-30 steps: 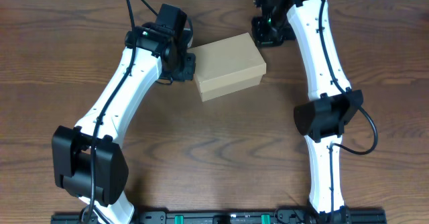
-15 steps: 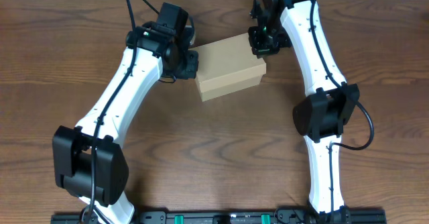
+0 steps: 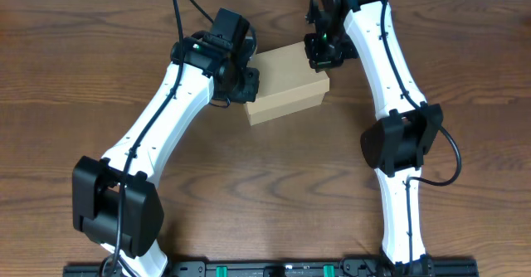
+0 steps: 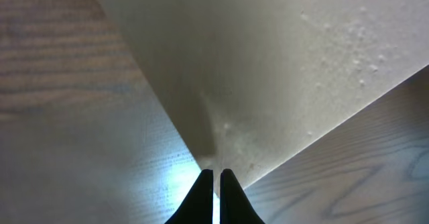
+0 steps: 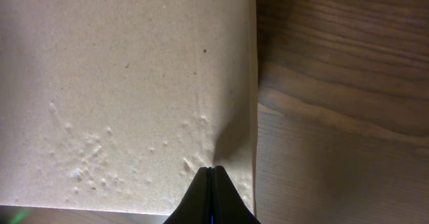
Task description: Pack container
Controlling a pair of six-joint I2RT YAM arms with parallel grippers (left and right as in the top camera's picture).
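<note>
The container (image 3: pixel 286 82), a plain brown cardboard box with its lid down, lies at the back middle of the wooden table. My left gripper (image 3: pixel 249 85) is shut and empty, its tips at the box's left corner (image 4: pixel 221 143). In the left wrist view the left gripper (image 4: pixel 214 174) shows both black fingers nearly together over that corner. My right gripper (image 3: pixel 320 55) is shut and empty, hovering above the lid near the box's right edge. In the right wrist view the right gripper (image 5: pixel 212 170) hovers over the dimpled lid (image 5: pixel 120 83).
Wooden table (image 3: pixel 249 186) stretches around the box. Both arms' bases stand at the front edge, the left arm (image 3: pixel 149 144) crossing diagonally and the right arm (image 3: pixel 398 103) reaching up the right side.
My left gripper has moved right, onto the box's left corner. My right gripper came down from behind the box to above its right top edge. The box has barely shifted.
</note>
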